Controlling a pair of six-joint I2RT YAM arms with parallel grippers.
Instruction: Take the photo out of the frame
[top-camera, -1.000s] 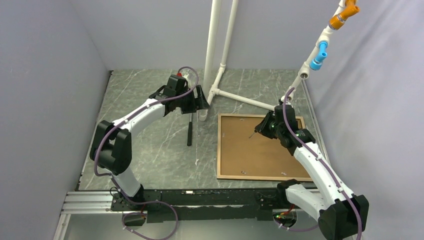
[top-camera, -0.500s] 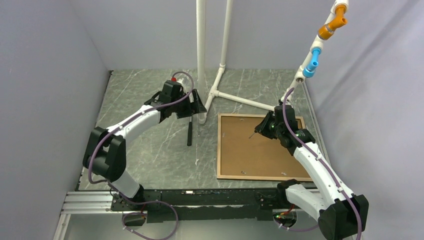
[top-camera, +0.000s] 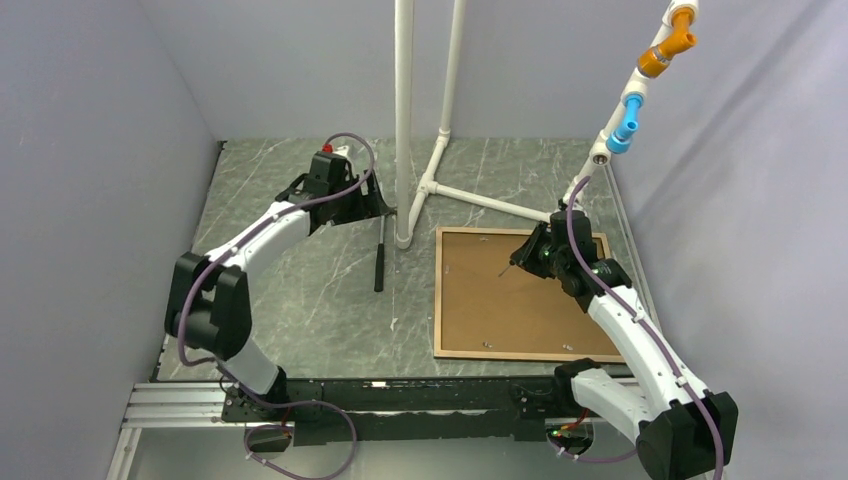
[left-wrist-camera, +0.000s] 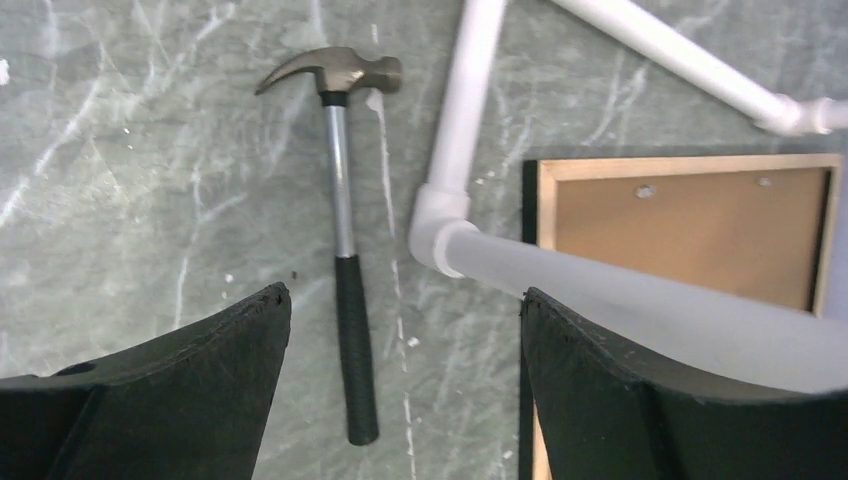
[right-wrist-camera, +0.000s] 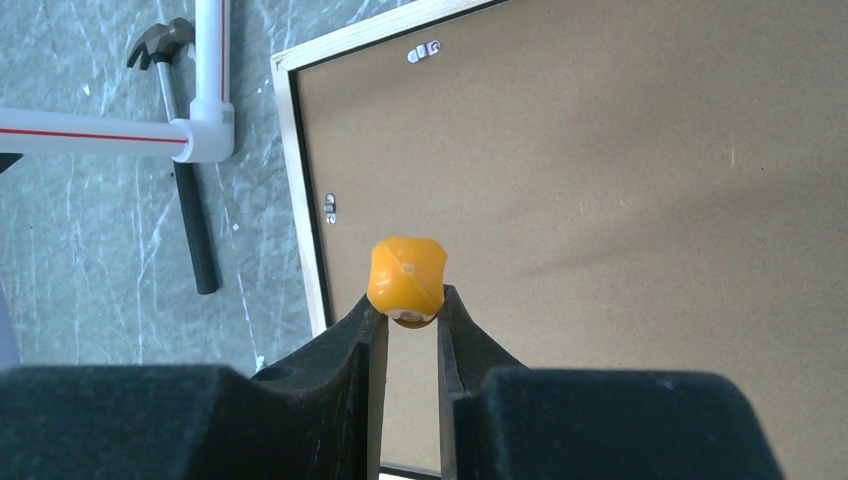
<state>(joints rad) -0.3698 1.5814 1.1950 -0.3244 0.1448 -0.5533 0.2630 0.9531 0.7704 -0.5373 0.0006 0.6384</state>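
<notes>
The frame (top-camera: 437, 290) lies face down at the right, and the photo's plain brown board back (top-camera: 510, 300) fills it. The sunset side is hidden. My right gripper (top-camera: 535, 252) hovers over the board's far part. It is shut on a yellow tool handle (right-wrist-camera: 406, 275), and a thin tip pointing at the board shows in the top view. The right wrist view shows the board (right-wrist-camera: 600, 200), the frame edge (right-wrist-camera: 300, 200) and the gripper (right-wrist-camera: 410, 305). My left gripper (top-camera: 385, 205) is open and empty beside the white pipe upright. In its own view (left-wrist-camera: 403, 295) it is above the hammer.
A black-handled hammer (top-camera: 379, 262) lies left of the frame and shows again in the left wrist view (left-wrist-camera: 343, 215). A white pipe stand (top-camera: 403, 120) rises between the arms, with a branch (top-camera: 480, 200) along the table. Small metal clips (right-wrist-camera: 427, 49) sit on the frame's back. Grey walls enclose the table.
The white pipe stand has swung from tilted to upright. My left gripper has moved left, away from the pipe's foot. The right arm has not moved.
</notes>
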